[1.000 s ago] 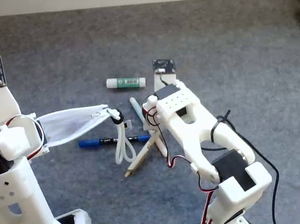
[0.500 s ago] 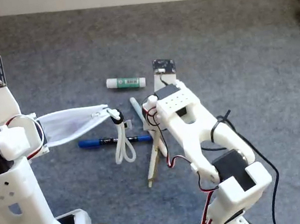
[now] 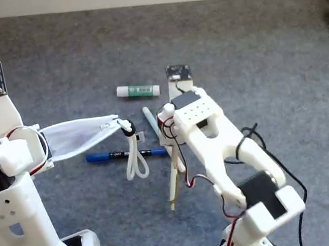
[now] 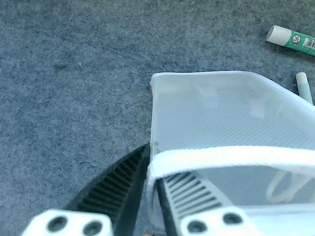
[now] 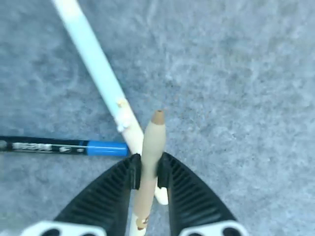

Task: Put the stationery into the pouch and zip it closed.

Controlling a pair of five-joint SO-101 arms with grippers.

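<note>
Clamping the beige pen (image 5: 152, 132) (image 3: 173, 155) from both sides, the right pincer (image 5: 147, 160) is clenched on the shaft, so the tip juts out past the jaws; in the high view the pen slants steeply down below the pincer, and I cannot tell whether its lower end touches the tabletop (image 3: 265, 55). A grip this firm suits carrying the pen across, I judge. The left pincer (image 4: 153, 167) is clenched on the rim of the white mesh pouch (image 4: 221, 113), holding that edge up, apparently so the mouth stays lifted as a target; the pouch (image 3: 78, 137) stretches from that arm toward the middle, its white cord loop (image 3: 136, 160) lying on the tabletop at the far end; it looks to hold nothing yet. Just beside the right pincer the pale blue pen (image 5: 93, 64) meets the blue pen (image 5: 59, 146), which lies along the pouch's near side; the green glue stick (image 3: 138, 90) lies farther off, beyond the pouch.
</note>
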